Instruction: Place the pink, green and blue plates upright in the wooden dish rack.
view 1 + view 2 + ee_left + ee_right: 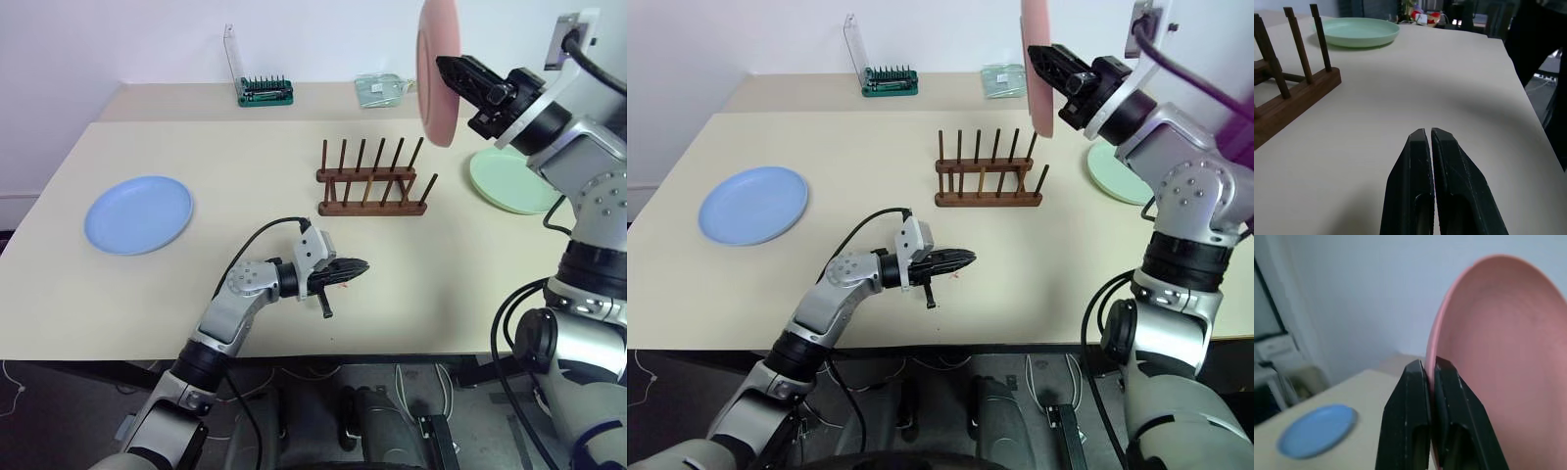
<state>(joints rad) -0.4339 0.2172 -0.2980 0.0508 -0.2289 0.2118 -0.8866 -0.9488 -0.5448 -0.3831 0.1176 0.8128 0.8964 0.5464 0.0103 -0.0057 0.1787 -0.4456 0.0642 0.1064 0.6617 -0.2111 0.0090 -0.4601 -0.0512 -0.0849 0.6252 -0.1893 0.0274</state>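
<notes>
Left eye view: right gripper (443, 65) clamps the rim of the salmon-pink round plastic plate (437, 59), held on edge, high above the table. The small dark reddish-brown wooden dish rack (373, 182) sits below and to the robot's left of the plate, pegs empty. Judgement: the plate must come down and leftward, its face across the rails so that it drops between pegs.

Right eye view: left gripper (965, 258) clenched on nothing, hovering low near the table's front edge. The light blue round plate (753, 204) lies flat far left.

Left wrist view: the pale mint green round plate (1356, 32) lies flat beyond the rack's end.

Right wrist view: fingers pinch the pink rim; plate upright.
</notes>
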